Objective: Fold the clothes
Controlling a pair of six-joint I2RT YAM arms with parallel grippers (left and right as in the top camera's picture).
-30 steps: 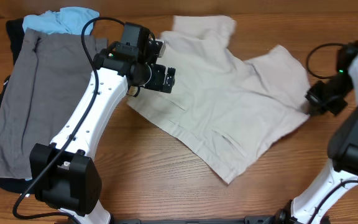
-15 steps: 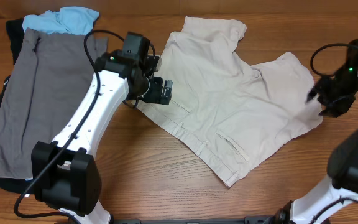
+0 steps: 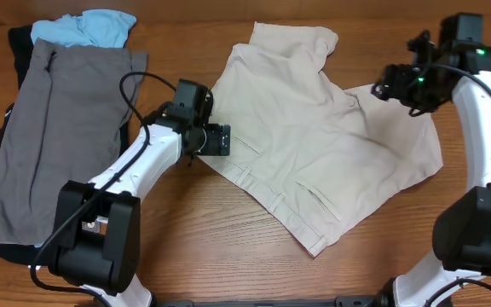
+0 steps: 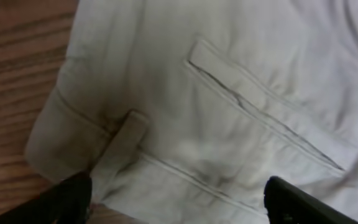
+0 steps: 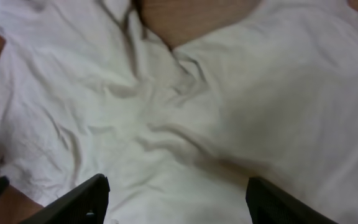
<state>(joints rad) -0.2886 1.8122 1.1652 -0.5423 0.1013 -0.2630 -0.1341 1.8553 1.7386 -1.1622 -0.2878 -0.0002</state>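
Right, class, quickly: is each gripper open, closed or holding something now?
Left gripper: open, holding nothing, over the waistband of the beige shorts.
Right gripper: open, holding nothing, above the beige shorts.

**Matt cloth, wood counter, plastic-look arms**

Beige shorts (image 3: 314, 145): matt woven cloth, wrinkly, with stitched seams and a pocket welt clear in the left wrist view. Grey shorts (image 3: 58, 128): matt cloth, smoother. Light-blue garment (image 3: 88, 26): soft matt cloth, rumpled. Counter (image 3: 220, 239): brown wood grain, smooth, faint sheen. Arm shells (image 3: 135, 166): white, smooth, plastic-looking, slightly glossy. Left fingers (image 4: 67, 199) and right fingers (image 5: 86, 199): black, matt.
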